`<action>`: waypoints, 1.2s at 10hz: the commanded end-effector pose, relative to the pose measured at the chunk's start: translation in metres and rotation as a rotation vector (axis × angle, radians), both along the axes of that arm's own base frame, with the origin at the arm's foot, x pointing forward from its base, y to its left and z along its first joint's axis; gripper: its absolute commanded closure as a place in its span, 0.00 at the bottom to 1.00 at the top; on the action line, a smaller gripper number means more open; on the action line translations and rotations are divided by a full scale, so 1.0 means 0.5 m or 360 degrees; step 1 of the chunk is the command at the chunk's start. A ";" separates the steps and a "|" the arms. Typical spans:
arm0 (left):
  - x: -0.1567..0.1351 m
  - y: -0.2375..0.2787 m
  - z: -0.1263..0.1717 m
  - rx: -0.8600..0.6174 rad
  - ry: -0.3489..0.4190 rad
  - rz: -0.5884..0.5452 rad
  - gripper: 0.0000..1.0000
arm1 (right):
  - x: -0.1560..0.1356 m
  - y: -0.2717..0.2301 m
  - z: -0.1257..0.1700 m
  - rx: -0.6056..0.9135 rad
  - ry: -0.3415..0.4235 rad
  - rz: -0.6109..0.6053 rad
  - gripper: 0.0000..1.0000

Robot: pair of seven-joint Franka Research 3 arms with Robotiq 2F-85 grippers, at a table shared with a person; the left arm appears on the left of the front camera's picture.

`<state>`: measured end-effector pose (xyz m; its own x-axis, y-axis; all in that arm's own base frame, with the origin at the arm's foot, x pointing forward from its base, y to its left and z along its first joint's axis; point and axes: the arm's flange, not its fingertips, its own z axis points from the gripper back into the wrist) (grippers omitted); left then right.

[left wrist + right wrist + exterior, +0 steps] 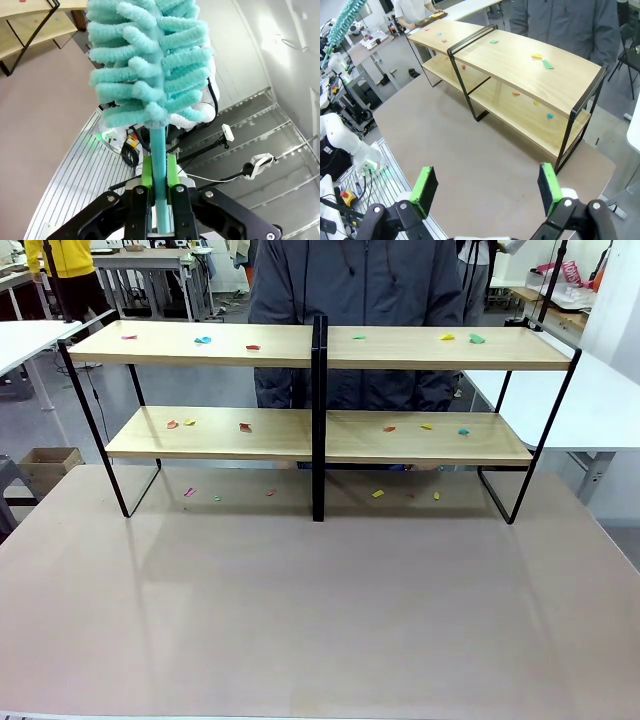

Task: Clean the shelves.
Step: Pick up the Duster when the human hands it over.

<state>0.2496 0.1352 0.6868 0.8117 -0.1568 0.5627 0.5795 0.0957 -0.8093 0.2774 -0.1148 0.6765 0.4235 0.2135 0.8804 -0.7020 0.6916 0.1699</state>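
Note:
The shelves (pixel 400 350) stand across the far half of the brown table (pixel 320 620), two light-wood boards on a black frame with a centre divider. Several small coloured scraps (pixel 203 340) lie on both boards and on the table under them. In the left wrist view my left gripper (pixel 159 172) is shut on the handle of a fluffy teal duster (pixel 150 60), held away from the shelves (pixel 25 30). My right gripper (pixel 487 189) is open and holds nothing, hovering high off the table's right corner, looking down on the shelves (pixel 520 65). The duster (pixel 345 22) also shows far off.
A person in a grey jacket (pixel 370 290) stands right behind the shelves. White tables flank the scene at left (pixel 25 340) and right (pixel 600 400). A cardboard box (pixel 50 465) sits on the floor at left. The table's near half is bare.

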 end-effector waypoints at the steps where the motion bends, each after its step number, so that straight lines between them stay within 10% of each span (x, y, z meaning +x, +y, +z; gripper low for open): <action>1: -0.007 0.006 0.001 -0.0001 -0.0006 0.0017 0.87 | 0.000 0.001 0.003 0.0000 0.0003 0.0007 0.00; 6: 0.234 -0.209 -0.012 0.0202 0.0456 -0.0324 0.87 | 0.000 0.001 0.003 0.0000 0.0003 0.0007 0.00; 12: 0.338 -0.401 -0.091 0.0399 0.0472 -0.0175 0.87 | 0.000 0.001 0.003 0.0000 0.0003 0.0007 0.00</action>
<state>0.4201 -0.0745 0.6380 0.9045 -0.3550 0.2361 0.3391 0.2634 -0.9031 0.2774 -0.1146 0.6766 0.4234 0.2140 0.8803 -0.7023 0.6913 0.1697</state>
